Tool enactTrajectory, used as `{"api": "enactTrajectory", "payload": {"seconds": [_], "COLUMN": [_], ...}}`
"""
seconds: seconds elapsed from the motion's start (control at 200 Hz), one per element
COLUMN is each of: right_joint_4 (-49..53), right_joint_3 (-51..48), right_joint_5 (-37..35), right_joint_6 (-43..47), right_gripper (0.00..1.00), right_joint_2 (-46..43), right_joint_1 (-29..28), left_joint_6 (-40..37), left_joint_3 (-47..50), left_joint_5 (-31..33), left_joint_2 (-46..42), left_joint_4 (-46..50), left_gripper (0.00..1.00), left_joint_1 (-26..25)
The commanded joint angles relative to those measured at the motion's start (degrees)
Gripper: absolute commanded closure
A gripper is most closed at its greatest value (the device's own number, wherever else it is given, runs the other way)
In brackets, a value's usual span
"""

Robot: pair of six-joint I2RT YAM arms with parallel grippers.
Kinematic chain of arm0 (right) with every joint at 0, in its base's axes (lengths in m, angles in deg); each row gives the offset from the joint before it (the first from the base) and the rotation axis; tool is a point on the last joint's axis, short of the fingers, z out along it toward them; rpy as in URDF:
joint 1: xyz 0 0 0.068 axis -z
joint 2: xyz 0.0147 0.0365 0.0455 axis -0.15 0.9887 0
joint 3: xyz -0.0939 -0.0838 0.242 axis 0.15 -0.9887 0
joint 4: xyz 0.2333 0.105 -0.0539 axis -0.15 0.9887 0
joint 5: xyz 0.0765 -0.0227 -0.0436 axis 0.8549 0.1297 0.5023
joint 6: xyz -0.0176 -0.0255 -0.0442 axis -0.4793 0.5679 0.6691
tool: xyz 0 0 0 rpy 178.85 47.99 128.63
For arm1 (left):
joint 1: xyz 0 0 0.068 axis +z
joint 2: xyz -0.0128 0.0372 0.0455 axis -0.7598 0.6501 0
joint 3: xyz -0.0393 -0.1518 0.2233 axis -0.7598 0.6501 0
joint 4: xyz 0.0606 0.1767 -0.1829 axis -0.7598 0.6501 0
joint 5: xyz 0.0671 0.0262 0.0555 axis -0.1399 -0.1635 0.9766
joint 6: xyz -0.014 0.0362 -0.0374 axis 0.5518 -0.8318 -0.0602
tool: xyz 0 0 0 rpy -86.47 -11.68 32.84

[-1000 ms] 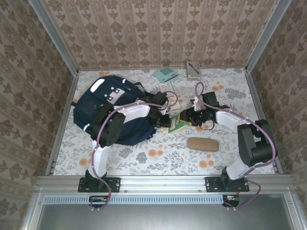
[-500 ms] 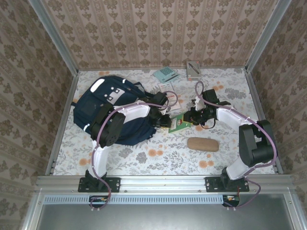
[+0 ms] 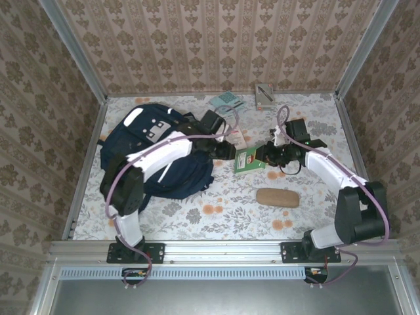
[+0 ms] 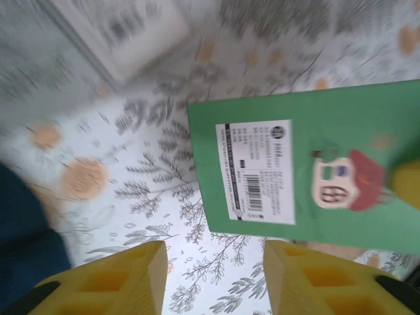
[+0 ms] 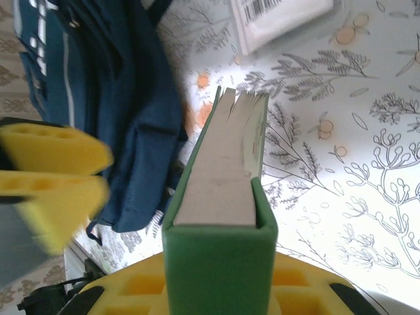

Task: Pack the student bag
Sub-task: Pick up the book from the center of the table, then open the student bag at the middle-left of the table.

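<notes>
Gripping a thick green hardcover book [image 3: 247, 160] by one end, the right gripper [image 3: 262, 158] has its yellow pads [image 5: 308, 289] pressed against the two covers. In the right wrist view the cream page edges face the camera, and the pages fan slightly apart at the far end. A white barcode label [image 4: 259, 172] and a small house picture show on the book's cover.

The left gripper [image 4: 213, 269] is released: its two yellow fingers [image 4: 125, 279] stand apart with nothing between them but the flowered tablecloth [image 3: 197, 210]. It sits just beside the book's free end.

The large navy-blue fabric backpack [image 3: 147, 147] lies on the left half of the table, partly under the left arm, its white patches towards the far wall. The book is just to the right of the bag and outside it.

A brown oblong case [image 3: 277, 197] lies on the cloth nearer the arm bases. A white printed packet [image 4: 121, 29] lies beyond the book. A teal booklet [image 3: 226, 100] and a grey flat item [image 3: 265, 96] rest by the far wall.
</notes>
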Motion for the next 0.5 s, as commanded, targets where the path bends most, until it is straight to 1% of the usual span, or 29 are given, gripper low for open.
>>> {"api": "enactTrajectory", "payload": {"seconds": [0.0,0.1,0.22,0.32,0.495], "right_joint_4": [-3.6,-10.3,-17.9,-17.3,-16.6], "right_joint_3": [-0.9,-4.0,-8.1,-8.3,-8.5], "right_joint_5": [2.5,3.1,2.2,1.5,3.0], "right_joint_6": [-3.2,-8.6,-14.0,-14.0,-13.7], "right_gripper": [1.00,1.00,1.00,1.00,1.00], "right_joint_2": [-4.2,-6.7,-10.5,-12.1,-11.9], "right_joint_1": [0.2,0.2,0.1,0.1,0.0], "left_joint_6": [-5.8,-11.1,-16.3,-18.7,-19.7], "left_joint_3": [-0.2,1.5,3.8,6.6,10.3], "left_joint_5": [7.3,14.7,20.2,24.3,27.9], "left_joint_2": [-5.7,-7.9,-8.0,-7.6,-5.8], "left_joint_4": [5.9,9.9,13.9,14.5,13.7], "left_gripper": [0.50,0.46,0.46,0.44,0.37], "left_joint_1": [2.2,3.5,4.4,4.4,4.7]}}
